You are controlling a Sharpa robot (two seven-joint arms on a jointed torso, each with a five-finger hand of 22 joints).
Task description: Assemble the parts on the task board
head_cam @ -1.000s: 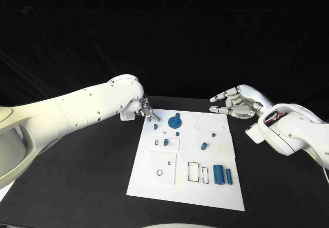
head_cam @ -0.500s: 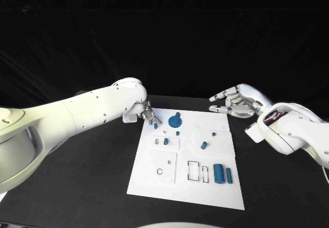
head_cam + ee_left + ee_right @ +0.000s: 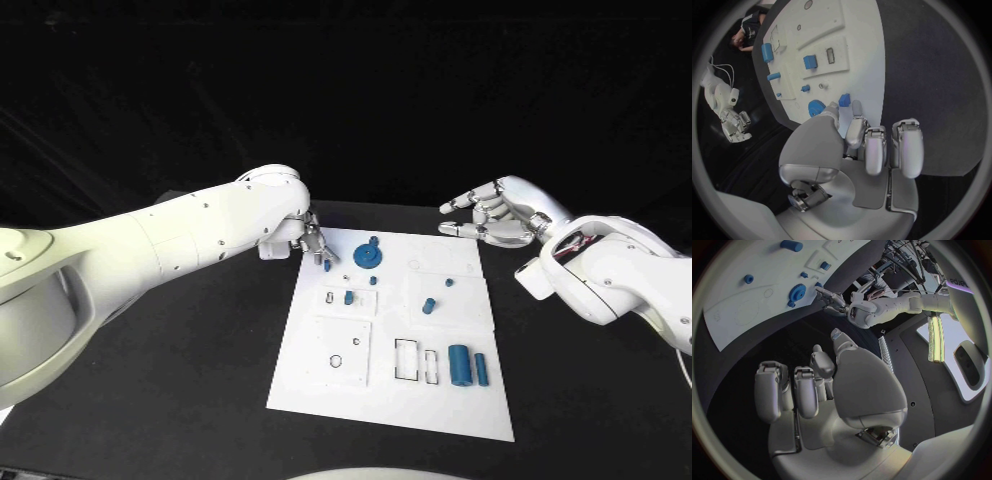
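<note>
The white task board lies mid-table with blue parts on it. At its far left corner, my left hand holds nothing, its fingers stretched down over a small blue piece. In the left wrist view the fingertips end right beside that piece; I cannot tell if they touch. A blue gear stands just right of it, partly behind the thumb. My right hand hovers off the board's far right corner, fingers apart and loosely curled, empty.
More blue parts on the board: a small peg, short pieces, a thick cylinder and a thin one beside two rectangular slots. Black table surrounds the board.
My left hand has shifted slightly right and down onto the board's corner, bringing its fingers close to the small blue piece. The right hand has barely moved.
</note>
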